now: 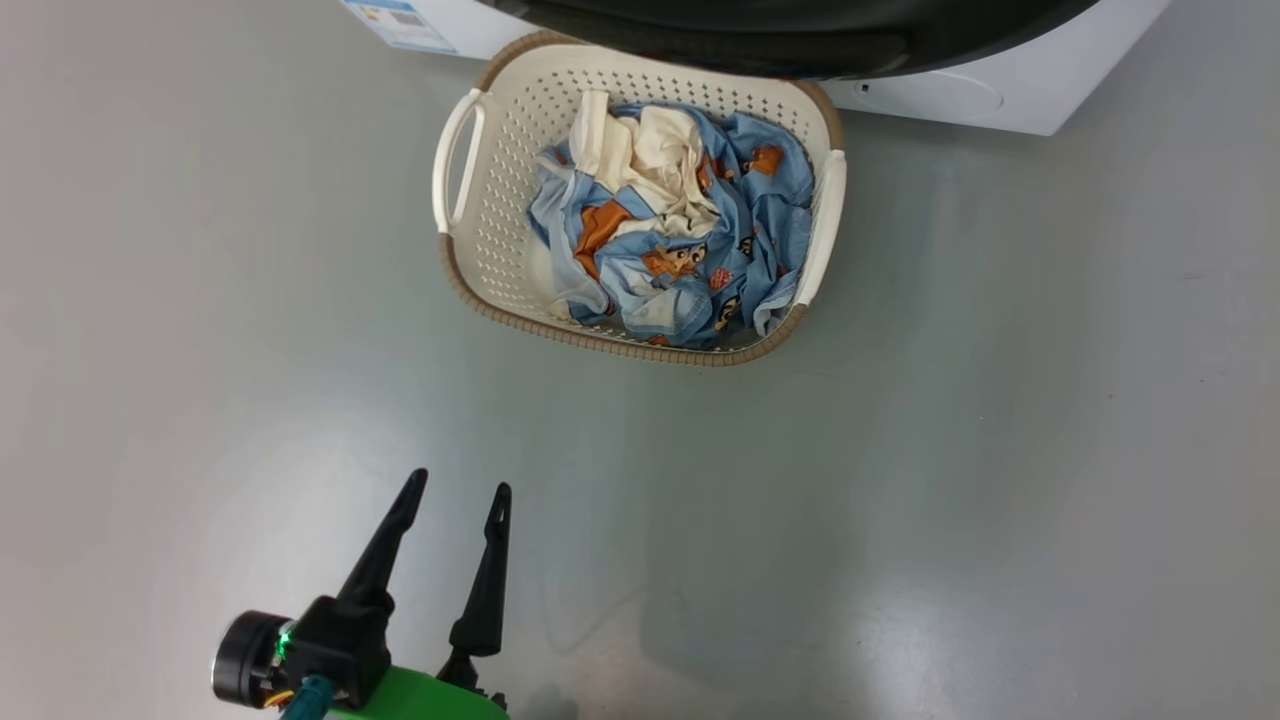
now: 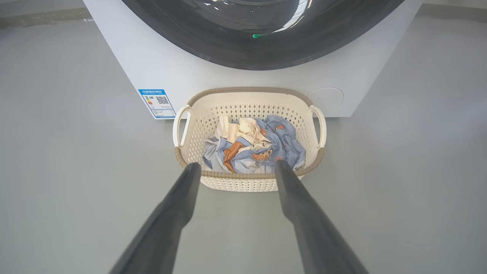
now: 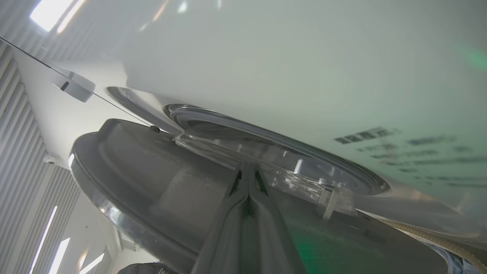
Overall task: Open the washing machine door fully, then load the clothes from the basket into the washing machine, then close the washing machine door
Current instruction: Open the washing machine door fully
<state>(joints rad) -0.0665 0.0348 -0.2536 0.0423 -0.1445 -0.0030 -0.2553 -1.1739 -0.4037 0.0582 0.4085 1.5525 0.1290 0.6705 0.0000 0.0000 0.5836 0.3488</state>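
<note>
Left wrist view: my left gripper (image 2: 237, 166) has its fingers apart, empty, aimed at the basket (image 2: 239, 184) mid-frame | right wrist view: right gripper (image 3: 248, 171) fingers together at the washing machine door (image 3: 144, 179), centre frame; any hold unclear | door looks ajar, not fully open | clothes (image 2: 255, 148) all in basket; loading and closing left | drum hidden, washing machine (image 2: 159, 64) cut off at top

Shows a cream basket (image 1: 500, 210) in the upper middle of the frame, holding blue and cream clothes (image 1: 680, 250), on a grey floor (image 1: 1000, 450). Shows a white washing machine (image 1: 960, 95) along the top edge, its black door (image 1: 760, 30) overlapping the basket's far rim. Shows the left gripper (image 1: 459, 483) at lower left, fingers parted, pointing up.
</note>
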